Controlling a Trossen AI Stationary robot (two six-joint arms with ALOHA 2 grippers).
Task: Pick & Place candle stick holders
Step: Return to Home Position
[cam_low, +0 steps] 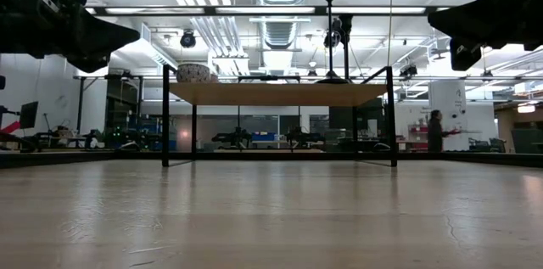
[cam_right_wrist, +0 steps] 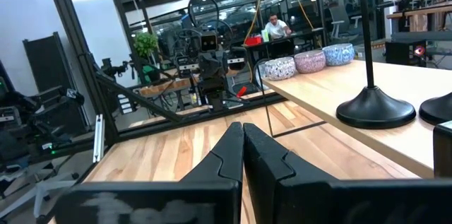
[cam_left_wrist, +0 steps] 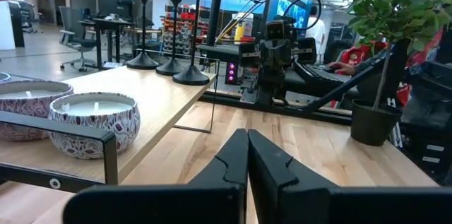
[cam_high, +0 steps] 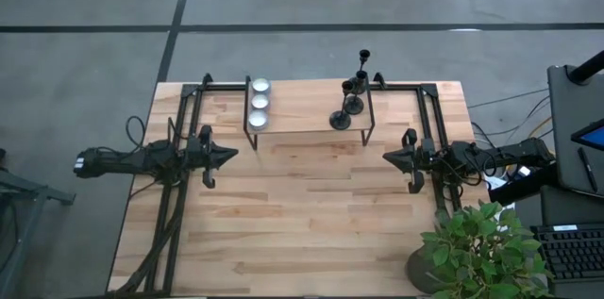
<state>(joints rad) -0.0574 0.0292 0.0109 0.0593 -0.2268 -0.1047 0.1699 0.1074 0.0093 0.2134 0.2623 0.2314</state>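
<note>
Three black candle stick holders (cam_high: 351, 103) of differing heights stand on their round bases at the right end of a small raised wooden shelf (cam_high: 302, 115) at the table's far side; they also show in the left wrist view (cam_left_wrist: 173, 33). My left gripper (cam_high: 234, 157) is shut and empty above the table, left of the shelf. My right gripper (cam_high: 387, 156) is shut and empty, right of the shelf, with one holder's base (cam_right_wrist: 374, 107) close by in its wrist view.
Three patterned candle tins (cam_high: 259, 103) sit at the shelf's left end. A potted plant (cam_high: 481, 252) stands at the table's near right corner. Black frame rails (cam_high: 179, 148) run along both table sides. A person (cam_low: 437, 129) shows far off in the room.
</note>
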